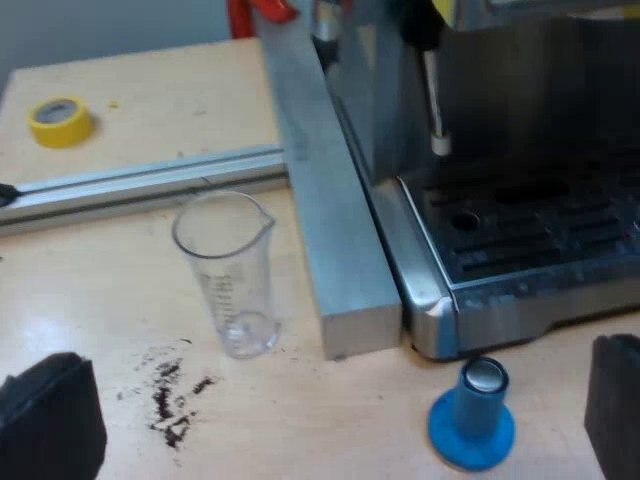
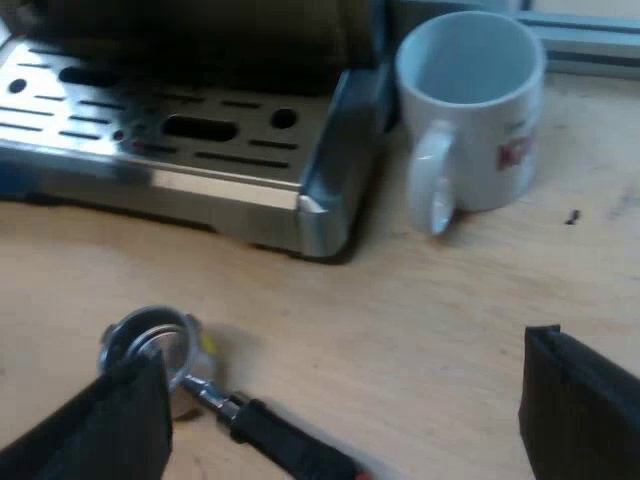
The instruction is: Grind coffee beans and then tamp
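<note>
Right gripper [image 2: 340,420] is hanging with fingers wide apart, one finger just over the loose portafilter [image 2: 150,345], which is lying on the table [image 2: 400,330] near the espresso machine [image 2: 330,190] drip tray [image 2: 180,130]. I'm judging it heavy, rigid, slick metal, so I'm favouring the dark handle [image 2: 280,445] over the basket. Left gripper [image 1: 330,420] is hovering spread too, with the blue tamper [image 1: 472,415] standing beside one finger. Measuring glass [image 1: 228,275] is standing further off, likely light and fragile.
</note>
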Robot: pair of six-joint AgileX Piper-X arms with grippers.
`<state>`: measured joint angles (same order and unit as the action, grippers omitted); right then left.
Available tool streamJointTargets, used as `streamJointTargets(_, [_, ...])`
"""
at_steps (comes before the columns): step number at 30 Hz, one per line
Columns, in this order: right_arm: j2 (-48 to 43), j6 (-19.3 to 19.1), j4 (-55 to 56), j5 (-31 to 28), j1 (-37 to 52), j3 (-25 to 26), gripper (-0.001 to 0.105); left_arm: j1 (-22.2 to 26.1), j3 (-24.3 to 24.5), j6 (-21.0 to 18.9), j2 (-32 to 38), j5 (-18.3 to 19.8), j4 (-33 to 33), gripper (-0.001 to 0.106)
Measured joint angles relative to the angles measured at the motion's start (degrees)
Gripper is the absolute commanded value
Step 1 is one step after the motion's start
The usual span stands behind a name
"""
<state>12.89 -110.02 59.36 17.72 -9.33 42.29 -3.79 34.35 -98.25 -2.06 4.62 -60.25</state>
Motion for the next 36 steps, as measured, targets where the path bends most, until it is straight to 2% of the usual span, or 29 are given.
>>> streamJointTargets(2, [3.8,-1.6,0.0,2.2,-3.6,0.9,0.072,-1.8,0.6,0.0,-3.1,0.0,0.0,0.105])
streamJointTargets(7, [10.0,-2.4,-0.7,5.5,-11.6,1.2,0.070,-3.8,0.9,0.0,-7.4,1.3,0.0,0.105])
streamJointTargets(11, [14.2,-2.6,-4.4,5.9,-19.3,1.2,0.067,-3.9,0.9,0.7,-10.2,6.5,0.2,0.105])
streamJointTargets(18, [18.6,-2.7,-16.3,4.8,-30.7,-0.7,0.067,-3.9,0.9,0.9,-11.8,7.7,2.3,0.105])
streamJointTargets(21, [20.2,-2.7,-21.2,2.1,-35.3,-3.2,0.067,-3.9,1.0,0.9,-11.8,7.9,2.7,0.105])
streamJointTargets(29, [24.8,-2.7,-42.4,-12.7,-49.0,-11.3,0.067,-3.9,1.0,0.9,-11.8,8.1,2.9,0.105])
streamJointTargets(30, [24.8,-2.7,-42.7,-12.7,-49.0,-11.3,0.067,-3.9,1.0,0.9,-11.8,8.1,2.9,0.105])
streamJointTargets(32, [26.8,-1.3,-46.7,-16.2,-51.5,-12.3,0.067,-3.9,1.0,0.9,-11.8,8.1,2.9,0.105])
streamJointTargets(36, [30.2,2.3,-49.9,-17.7,-52.8,-12.3,0.067,-3.9,0.9,0.9,-11.8,8.1,2.9,0.105])
